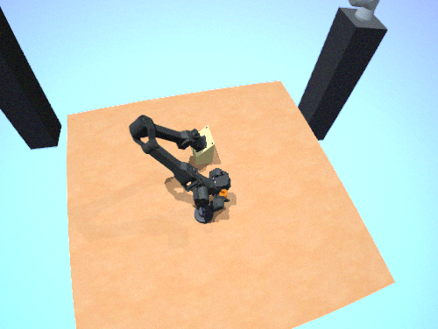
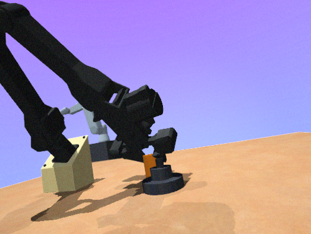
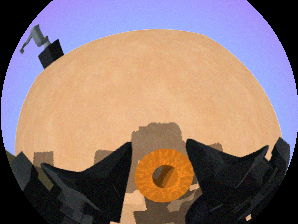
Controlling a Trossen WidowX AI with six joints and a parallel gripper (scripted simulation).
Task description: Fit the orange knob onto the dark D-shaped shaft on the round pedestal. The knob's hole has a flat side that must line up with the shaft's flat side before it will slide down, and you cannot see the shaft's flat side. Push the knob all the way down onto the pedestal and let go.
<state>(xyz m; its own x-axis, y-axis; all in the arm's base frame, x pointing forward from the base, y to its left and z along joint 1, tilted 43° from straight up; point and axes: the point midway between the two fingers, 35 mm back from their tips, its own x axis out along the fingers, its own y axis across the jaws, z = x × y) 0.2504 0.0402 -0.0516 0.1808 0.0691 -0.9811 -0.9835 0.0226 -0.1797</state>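
Observation:
The orange knob (image 1: 223, 192) (image 2: 148, 165) (image 3: 142, 176) stands upright on the table behind the pedestal as the exterior camera sees it. The wrist view looks down on its round top and hole; the hole's flat side is not clear. My gripper (image 1: 222, 191) (image 2: 152, 160) (image 3: 160, 144) is open, with one finger on each side of the knob. A small gap shows at the left finger; the right finger is very close to it. The dark round pedestal (image 1: 203, 215) (image 2: 163, 186) is beside the gripper. Its shaft (image 2: 159, 162) is partly hidden by a finger.
The arm's base sits on a cream slanted block (image 1: 203, 156) (image 2: 65, 178). A grey arm (image 1: 364, 14) (image 2: 104, 136) (image 3: 37, 34) stands on a dark pillar (image 1: 343, 70) (image 2: 99, 152) (image 3: 51, 54) beyond the table's edge. Another dark pillar (image 1: 26, 96) stands at the left.

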